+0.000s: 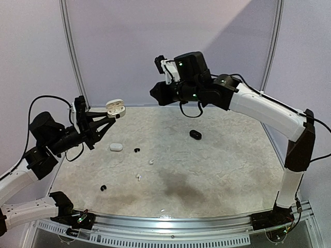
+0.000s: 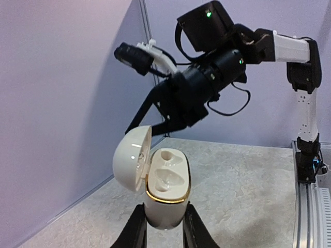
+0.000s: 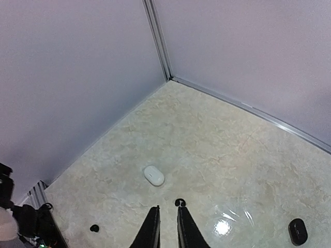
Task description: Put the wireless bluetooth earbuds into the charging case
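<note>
We hold the charging case (image 2: 165,191) up and open, with no earbud in hand yet.
Our left gripper (image 2: 164,219) is clamped on the case's lower body, lid tipped back and both wells bare. Our right gripper (image 3: 168,214) hangs high over the table (image 1: 217,165), its jaws a narrow gap apart with nothing between them. The earbuds lie loose below: a black earbud (image 1: 136,150) beside the closed white case (image 1: 115,146) and a white earbud (image 1: 151,161) nearby (tiny things, easily flicked away). We should descend straight, pinch across the bud's body, and keep the case level.
</note>
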